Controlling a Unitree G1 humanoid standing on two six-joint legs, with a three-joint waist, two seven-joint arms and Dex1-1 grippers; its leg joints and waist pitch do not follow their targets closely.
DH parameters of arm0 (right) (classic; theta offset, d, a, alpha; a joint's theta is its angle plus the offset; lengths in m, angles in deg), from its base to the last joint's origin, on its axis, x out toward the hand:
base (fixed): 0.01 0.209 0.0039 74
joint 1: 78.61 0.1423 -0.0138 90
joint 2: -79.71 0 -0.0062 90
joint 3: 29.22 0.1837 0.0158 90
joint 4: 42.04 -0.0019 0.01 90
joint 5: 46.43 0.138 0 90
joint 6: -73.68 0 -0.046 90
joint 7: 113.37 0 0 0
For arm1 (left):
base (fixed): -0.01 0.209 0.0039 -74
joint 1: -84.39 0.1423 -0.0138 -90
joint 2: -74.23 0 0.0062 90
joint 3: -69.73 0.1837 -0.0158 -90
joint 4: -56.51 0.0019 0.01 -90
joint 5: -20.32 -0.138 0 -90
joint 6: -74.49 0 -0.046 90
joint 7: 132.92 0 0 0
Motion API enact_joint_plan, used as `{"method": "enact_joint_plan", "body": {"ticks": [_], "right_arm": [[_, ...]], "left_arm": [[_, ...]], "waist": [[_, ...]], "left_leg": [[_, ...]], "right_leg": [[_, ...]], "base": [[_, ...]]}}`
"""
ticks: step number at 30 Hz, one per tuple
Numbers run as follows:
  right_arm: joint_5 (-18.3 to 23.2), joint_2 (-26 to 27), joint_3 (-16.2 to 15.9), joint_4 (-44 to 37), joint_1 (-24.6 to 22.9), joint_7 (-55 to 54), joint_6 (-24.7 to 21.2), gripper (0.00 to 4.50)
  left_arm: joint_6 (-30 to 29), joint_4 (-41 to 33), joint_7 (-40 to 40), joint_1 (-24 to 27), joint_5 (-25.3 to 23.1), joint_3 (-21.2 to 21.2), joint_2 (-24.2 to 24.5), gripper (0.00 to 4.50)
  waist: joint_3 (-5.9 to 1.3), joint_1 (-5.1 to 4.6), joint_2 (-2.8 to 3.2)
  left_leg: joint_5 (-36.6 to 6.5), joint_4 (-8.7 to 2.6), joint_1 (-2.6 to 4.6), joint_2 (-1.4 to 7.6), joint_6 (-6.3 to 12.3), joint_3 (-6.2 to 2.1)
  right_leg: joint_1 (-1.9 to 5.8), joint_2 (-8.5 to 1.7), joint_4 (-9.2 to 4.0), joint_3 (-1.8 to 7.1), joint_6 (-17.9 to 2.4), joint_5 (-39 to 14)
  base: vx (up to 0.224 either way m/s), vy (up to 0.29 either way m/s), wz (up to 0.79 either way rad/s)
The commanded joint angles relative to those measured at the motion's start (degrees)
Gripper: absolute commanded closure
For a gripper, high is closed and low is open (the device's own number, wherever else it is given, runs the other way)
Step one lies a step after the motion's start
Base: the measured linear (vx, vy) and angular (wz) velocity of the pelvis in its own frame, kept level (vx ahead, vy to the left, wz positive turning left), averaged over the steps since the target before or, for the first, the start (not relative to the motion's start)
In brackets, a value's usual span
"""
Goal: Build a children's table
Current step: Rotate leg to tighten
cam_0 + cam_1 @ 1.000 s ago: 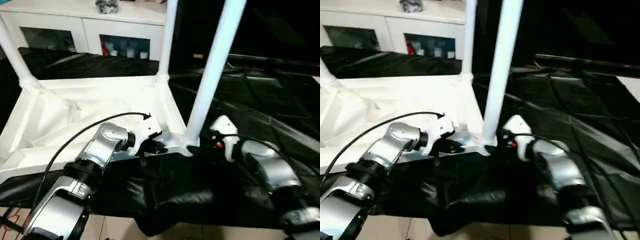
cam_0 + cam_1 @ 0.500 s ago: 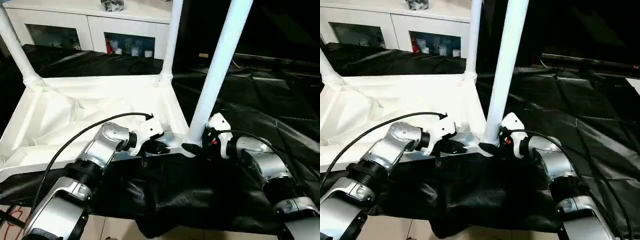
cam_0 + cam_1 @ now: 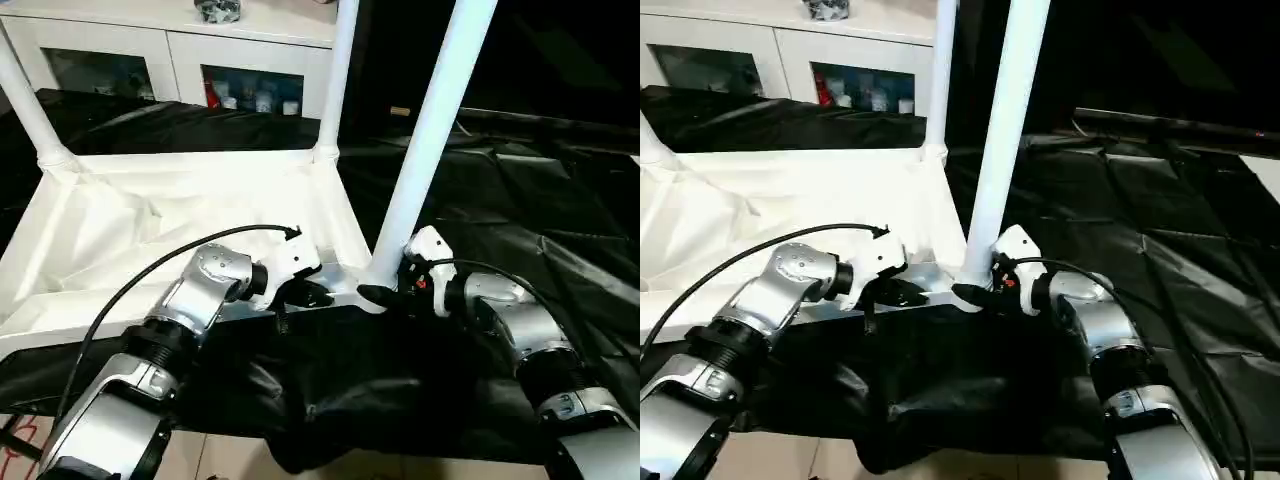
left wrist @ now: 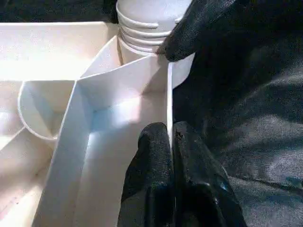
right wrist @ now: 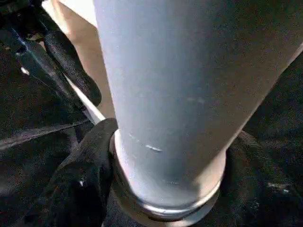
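The children's table lies upside down: its white tabletop (image 3: 150,220) rests on the black-draped work table with the ribbed underside up. Three white legs stand in corner sockets, at the near right (image 3: 425,130), the far right (image 3: 335,80) and the far left (image 3: 25,100). My left gripper (image 3: 310,295) is shut on the tabletop's thin near rim (image 4: 169,99), close to the near-right socket. My right gripper (image 3: 385,292) is closed around the base of the near-right leg (image 5: 165,94). Its fingers (image 5: 85,179) lie against the leg's collar.
A white cabinet (image 3: 170,50) with glass doors stands behind the work table. Creased black cloth (image 3: 520,180) covers the table to the right and hangs over the near edge. A black cable (image 3: 150,275) loops over my left forearm.
My right gripper has slid left to the near-right leg's base, and its fingers have come around the leg and drawn closer together. The left gripper has kept its hold on the rim.
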Motion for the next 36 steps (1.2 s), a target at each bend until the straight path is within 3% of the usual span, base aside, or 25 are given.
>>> {"method": "enact_joint_plan", "body": {"ticks": [1, 2, 3, 5, 7, 8, 9, 10, 11, 14, 15, 16, 20, 26, 27, 31, 33, 36], "right_arm": [[-0.9, 1.4, 0.9, 2.2, 0.9, -4.4, 0.5, 1.73], [-1.1, 3.2, 2.2, 4.2, 1.5, -10.1, 0.8, 1.73], [-0.8, 5.6, 4.3, 7.1, 2.6, -17.5, 0.6, 1.73], [-0.7, 6.5, 5.1, 8.3, 3.0, -20.2, 0.5, 1.73], [0.4, 10.2, 6.8, 10.9, 4.1, -26.1, -0.3, 1.74], [0.4, 10.2, 6.8, 10.9, 4.1, -26.1, -0.3, 1.74], [0.7, 12.1, 7.4, 12.2, 4.9, -29.4, -0.6, 1.74], [0.6, 13.9, 7.6, 13.2, 5.5, -32.2, -0.5, 1.74], [0.3, 15.4, 7.4, 13.8, 6.0, -34.0, -0.4, 1.74], [-3.0, 19.2, 3.6, 13.7, 6.1, -33.7, 2.9, 1.74], [-2.5, 19.6, 3.9, 13.6, 6.0, -32.6, 3.2, 1.04], [-1.9, 19.7, 4.3, 13.6, 6.1, -32.0, 3.2, 1.05], [-0.5, 17.9, 6.3, 13.7, 6.9, -29.9, 3.7, 0.62], [-0.6, 12.5, 5.8, 12.2, 7.4, -20.3, 4.9, 0.44], [-0.3, 9.3, 4.0, 9.7, 6.1, -11.4, 5.5, 0.44], [0.0, 5.4, 2.1, 7.1, 4.3, -1.8, 4.9, 0.44], [0.6, 2.1, 0.5, 4.3, 2.5, 7.1, 3.9, 0.44], [1.4, 0.5, -0.2, 2.2, 1.4, 12.1, 2.7, 0.44]], "left_arm": [[-0.8, 1.6, 2.3, 1.7, 0.8, -1.1, -1.2, 4.50], [-1.3, 2.1, 4.5, 1.3, 1.2, -1.9, -2.6, 4.50], [-1.7, 3.0, 6.9, 0.6, 1.6, -2.7, -4.4, 4.50], [-1.8, 3.4, 7.8, 0.3, 1.7, -2.9, -5.1, 4.50], [-2.8, 4.7, 11.6, -0.6, 1.7, -3.2, -8.5, 4.50], [-2.8, 4.7, 11.6, -0.6, 1.7, -3.2, -8.5, 4.50], [-3.3, 5.3, 13.2, -1.2, 1.7, -3.3, -10.1, 4.50], [-4.0, 6.0, 14.7, -1.7, 1.5, -3.2, -11.6, 4.50], [-4.3, 6.5, 15.8, -2.2, 1.3, -3.1, -12.6, 4.50], [-4.2, 7.7, 17.1, -2.8, 0.5, -2.5, -14.5, 4.50], [-3.9, 7.9, 16.9, -2.9, 0.4, -2.5, -14.6, 4.50], [-3.6, 8.0, 16.7, -2.9, 0.3, -2.5, -14.5, 4.50], [-1.5, 7.4, 14.1, -2.6, 0.0, -2.2, -13.0, 4.50], [1.5, 6.1, 7.3, -1.8, 0.7, -1.6, -9.1, 4.50], [3.3, 5.7, 2.4, -1.1, 1.0, -1.0, -6.7, 4.50], [4.4, 5.3, -2.6, -0.7, 1.5, -1.1, -4.0, 4.50], [5.2, 5.1, -7.6, -0.7, 2.1, -1.0, -1.7, 4.50], [6.2, 5.1, -10.7, -0.8, 2.7, -0.8, -0.3, 4.50]], "waist": [[-2.83, 0.47, -0.69], [-2.81, 0.37, -0.68], [-2.93, 0.01, -0.27], [-2.92, -0.23, -0.35], [-2.98, -0.16, -0.31], [-3.04, -0.13, 0.18], [-3.05, -0.18, 0.28], [-3.16, -0.12, 0.14], [-3.19, -0.10, 0.40], [-3.23, -0.06, 0.39], [-3.26, 0.06, 0.19], [-3.24, 0.08, 0.17], [-3.22, 0.06, 0.09], [-3.27, 0.46, -0.30], [-3.35, 0.68, -0.37], [-3.40, 0.90, -0.42], [-3.40, 1.21, -0.47], [-3.29, 1.58, -0.45]], "left_leg": [[-17.1, -3.77, -0.54, -0.77, 1.99, 0.77], [-17.2, -3.79, -0.56, -0.77, 1.79, 0.79], [-17.1, -3.96, -0.75, -0.92, 0.62, 0.54], [-16.9, -4.01, -0.89, -0.98, 0.21, 0.55], [-18.4, -3.85, -0.15, -0.93, 0.28, 0.75], [-18.7, -3.78, -0.01, -0.94, 0.43, 0.79], [-19.1, -3.87, -0.14, -0.95, 0.50, 0.80], [-18.5, -3.90, -0.18, -0.97, 0.26, 0.82], [-18.3, -3.96, -0.16, -0.96, 0.00, 0.77], [-18.4, -3.87, -0.19, -1.04, 0.05, 0.88], [-18.4, -3.88, -0.23, -1.11, 0.79, 0.92], [-18.4, -3.89, -0.26, -1.11, 0.95, 0.93], [-18.9, -4.01, -0.34, -1.01, 1.38, 0.84], [-16.5, -3.85, -0.53, -0.86, 2.84, 1.01], [-15.8, -3.83, -0.49, -0.82, 3.12, 1.01], [-13.1, -3.68, -0.56, -0.54, 4.19, 1.17], [-12.8, -3.62, -0.39, -0.53, 4.44, 1.24], [-13.5, -3.66, -0.25, -0.43, 4.68, 1.26]], "right_leg": [[2.36, -1.71, -5.28, 1.08, -8.5, -24.6], [2.27, -1.73, -5.31, 1.12, -8.5, -24.9], [2.42, -1.76, -5.23, 1.03, -8.1, -25.6], [2.45, -1.67, -5.20, 1.00, -7.9, -25.6], [1.91, -1.46, -5.50, 1.11, -8.3, -24.3], [1.75, -1.49, -5.39, 1.27, -8.8, -23.4], [1.74, -1.43, -5.29, 1.34, -9.3, -22.3], [1.90, -1.29, -5.13, 1.31, -9.6, -20.7], [2.04, -1.26, -5.04, 1.29, -9.8, -19.3], [2.12, -1.18, -5.02, 1.29, -10.1, -17.7], [2.29, -1.15, -5.04, 1.33, -9.9, -17.6], [2.29, -1.18, -5.08, 1.34, -9.9, -17.7], [2.32, -1.24, -5.23, 1.29, -9.4, -18.9], [2.55, -1.46, -4.97, 1.39, -10.7, -16.5], [2.61, -1.56, -4.91, 1.36, -11.0, -15.9], [2.74, -1.48, -4.19, 1.37, -12.8, -10.8], [2.89, -1.44, -4.10, 1.34, -13.5, -9.8], [2.80, -1.60, -4.15, 1.37, -13.9, -10.1]], "base": [[0.000, 0.000, 0.00], [0.000, 0.000, 0.00], [0.000, 0.000, 0.00], [0.000, 0.000, 0.00], [0.000, 0.000, 0.00], [0.000, 0.000, 0.00], [0.000, 0.000, 0.00], [0.000, 0.000, 0.00], [0.000, 0.000, 0.00], [0.000, 0.000, 0.00], [0.000, 0.000, 0.00], [0.000, 0.000, 0.00], [0.000, 0.000, 0.00], [0.000, 0.000, 0.00], [0.000, 0.000, 0.00], [0.000, 0.000, 0.00], [0.000, 0.000, 0.00], [0.000, 0.000, 0.00]]}}
